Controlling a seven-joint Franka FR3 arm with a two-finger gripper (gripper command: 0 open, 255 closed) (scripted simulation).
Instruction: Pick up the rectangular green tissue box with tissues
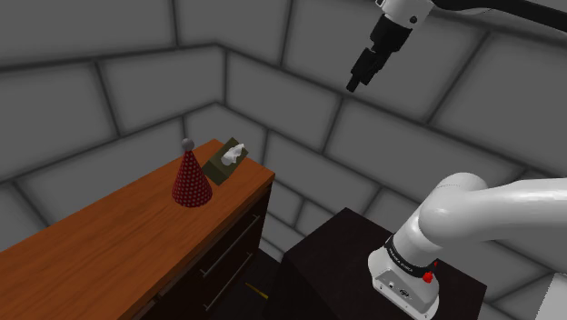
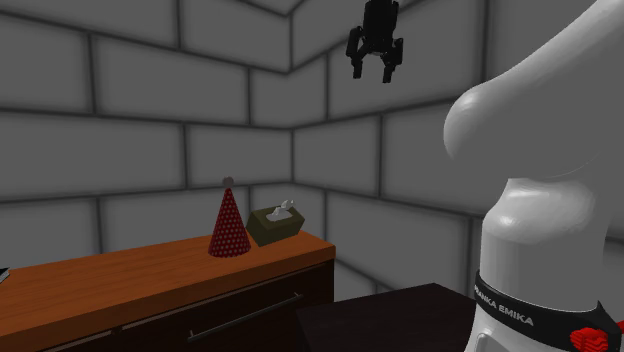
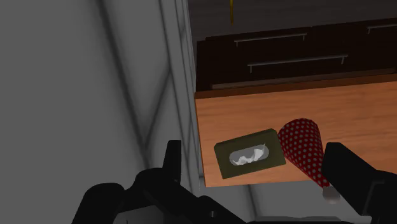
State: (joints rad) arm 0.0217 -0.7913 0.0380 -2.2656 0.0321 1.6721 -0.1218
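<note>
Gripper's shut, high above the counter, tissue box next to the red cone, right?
No: the gripper is open, fingers apart in the second exterior view. It is high above the counter, and the tissue box sits next to the red cone.

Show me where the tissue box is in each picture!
Shoulder view: olive tissue box at the counter's far end, behind the red dotted cone.
Second exterior view: box at the counter's right end, right of the cone.
Wrist view: box near the counter's edge, beside the cone.
Shared landmark: the cone.
</note>
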